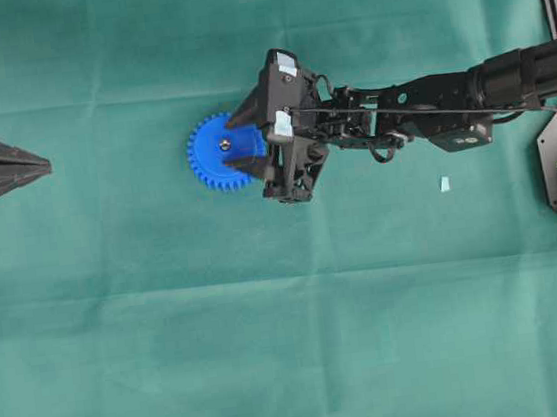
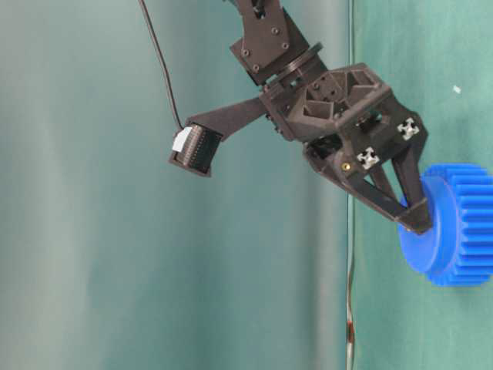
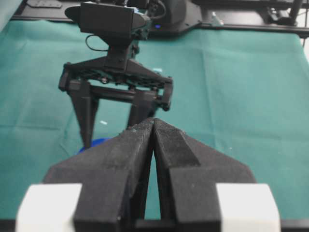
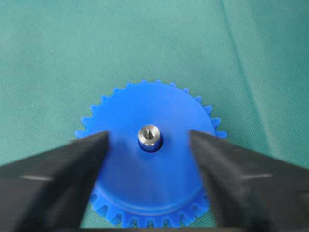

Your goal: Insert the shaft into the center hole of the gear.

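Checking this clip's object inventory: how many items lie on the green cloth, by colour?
Blue: 1, the gear
Silvery-grey: 1, the shaft standing in the gear's centre
Pale blue: 1, a small fleck on the cloth
Total: 3

The right claw (image 4: 148, 145) straddles the shaft (image 4: 149, 136) with clear gaps; its fingertips seemingly graze the gear (image 4: 152, 154).

Shiny metal shaft (image 4: 149, 136), matt blue plastic gear (image 4: 159, 193), green cloth (image 1: 271, 320)
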